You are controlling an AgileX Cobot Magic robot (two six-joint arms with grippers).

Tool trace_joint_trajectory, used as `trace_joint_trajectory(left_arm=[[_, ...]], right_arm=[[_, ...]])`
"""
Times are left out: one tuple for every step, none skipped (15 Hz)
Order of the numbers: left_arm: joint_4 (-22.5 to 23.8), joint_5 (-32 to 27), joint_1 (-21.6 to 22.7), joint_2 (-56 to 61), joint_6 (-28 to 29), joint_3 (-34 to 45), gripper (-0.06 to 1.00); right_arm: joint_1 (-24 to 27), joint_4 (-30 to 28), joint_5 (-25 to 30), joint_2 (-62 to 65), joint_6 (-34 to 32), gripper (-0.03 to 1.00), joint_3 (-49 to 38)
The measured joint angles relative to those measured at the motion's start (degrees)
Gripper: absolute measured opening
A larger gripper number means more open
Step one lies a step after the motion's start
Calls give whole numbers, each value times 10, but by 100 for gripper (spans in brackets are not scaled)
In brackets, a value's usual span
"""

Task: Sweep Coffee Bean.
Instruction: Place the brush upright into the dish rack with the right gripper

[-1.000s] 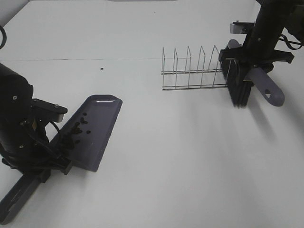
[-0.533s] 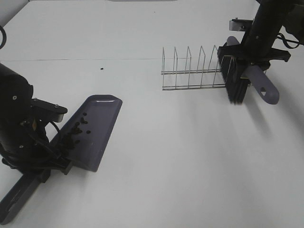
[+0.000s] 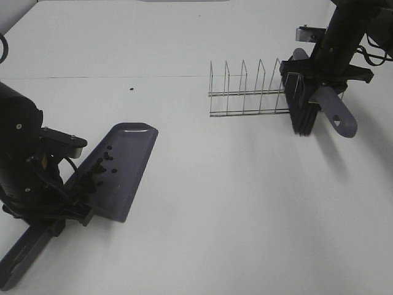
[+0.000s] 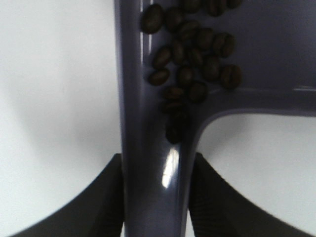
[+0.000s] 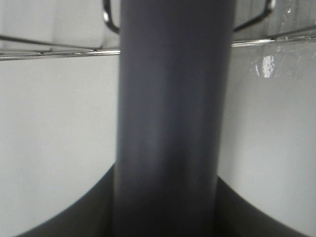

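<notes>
A grey dustpan (image 3: 126,166) lies tilted at the left of the table, with coffee beans (image 3: 98,169) piled near its handle end. My left gripper (image 3: 58,212) is shut on the dustpan's handle (image 4: 155,187); in the left wrist view the coffee beans (image 4: 190,49) cluster where the handle meets the pan. One stray bean (image 3: 132,89) lies on the table far from the pan. My right gripper (image 3: 322,77) is shut on the grey brush handle (image 5: 170,113), and the brush (image 3: 334,114) hangs with its black bristles (image 3: 303,114) against the rack's right end.
A wire dish rack (image 3: 249,92) stands at the back right, right beside the brush. The white table (image 3: 233,203) runs between the two arms. A seam line (image 3: 92,77) crosses the table at the back.
The right arm has carried the brush a little left, closer against the rack's end. The left arm and dustpan have stayed still.
</notes>
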State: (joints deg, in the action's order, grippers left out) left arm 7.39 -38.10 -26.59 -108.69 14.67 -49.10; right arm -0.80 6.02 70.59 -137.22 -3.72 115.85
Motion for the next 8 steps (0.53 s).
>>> trace_joint_trajectory(left_arm=[[-1, 0, 0, 0, 0, 0, 31], [-3, 0, 0, 0, 0, 0, 31], [-9, 0, 0, 0, 0, 0, 31], [-16, 0, 0, 0, 0, 0, 31], [-22, 1, 0, 0, 0, 0, 31], [-26, 1, 0, 0, 0, 0, 31], [-34, 3, 0, 0, 0, 0, 31], [-43, 3, 0, 0, -1, 0, 31]], right_arm=[[1, 1, 0, 0, 0, 30, 0], [1, 7, -1, 0, 0, 36, 0], [1, 12, -1, 0, 1, 45, 0], [0, 13, -1, 0, 1, 54, 0], [0, 13, -1, 0, 1, 57, 0], [0, 14, -1, 0, 1, 59, 0], [0, 15, -1, 1, 1, 61, 0], [0, 15, -1, 6, 1, 61, 0]])
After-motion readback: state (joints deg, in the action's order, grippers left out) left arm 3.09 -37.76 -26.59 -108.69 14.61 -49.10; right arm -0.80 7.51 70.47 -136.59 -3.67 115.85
